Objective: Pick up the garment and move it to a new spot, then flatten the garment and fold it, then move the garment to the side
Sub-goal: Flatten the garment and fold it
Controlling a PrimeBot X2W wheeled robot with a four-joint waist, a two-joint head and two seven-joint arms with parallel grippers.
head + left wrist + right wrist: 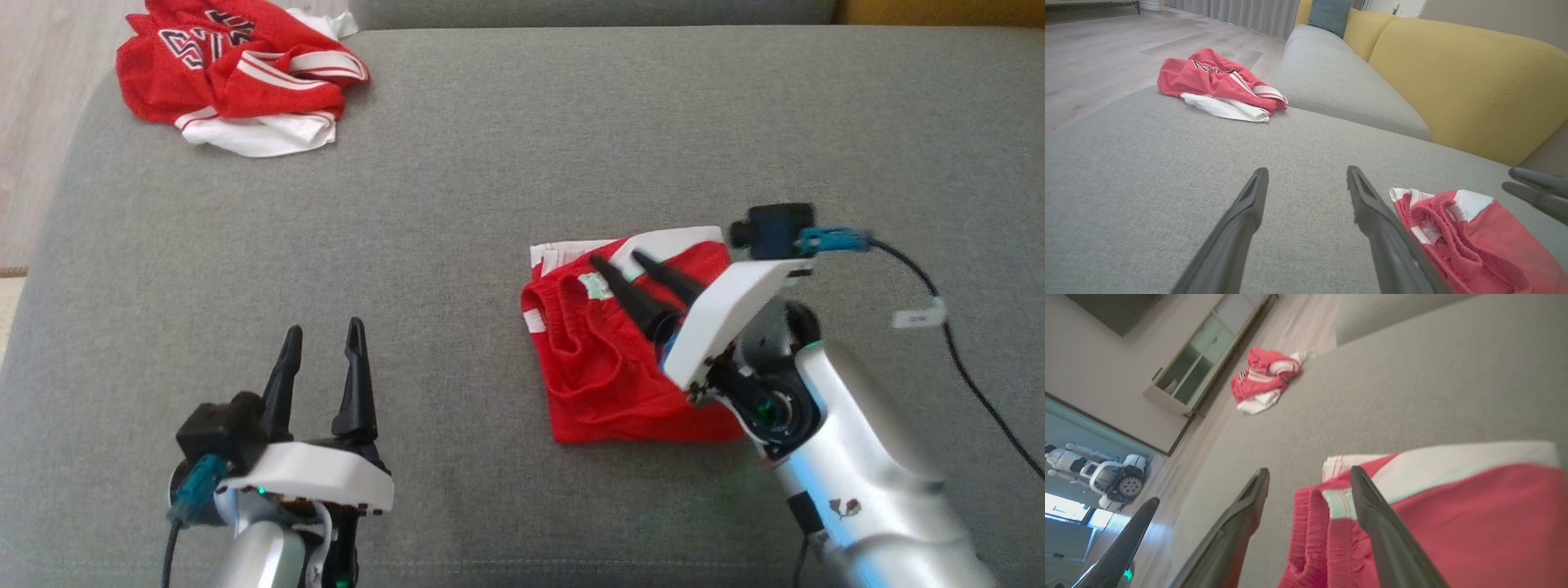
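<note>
We look down on a grey fabric sofa seat (490, 163) with two grippers and a folded garment.

At the far left corner of the seat lies a crumpled heap of red and white sports clothing (237, 77). Nearer us on the left, the left gripper (324, 328) hovers above bare cushion, its two dark fingers spread apart and holding nothing. Right of centre rests the folded red mesh garment with white trim (604, 367), flat on the seat, well apart from the heap. Over its waistband end the right gripper (616, 258) points down and leftwards, fingers (1372, 506) spread apart; we cannot tell whether they touch the cloth.
</note>
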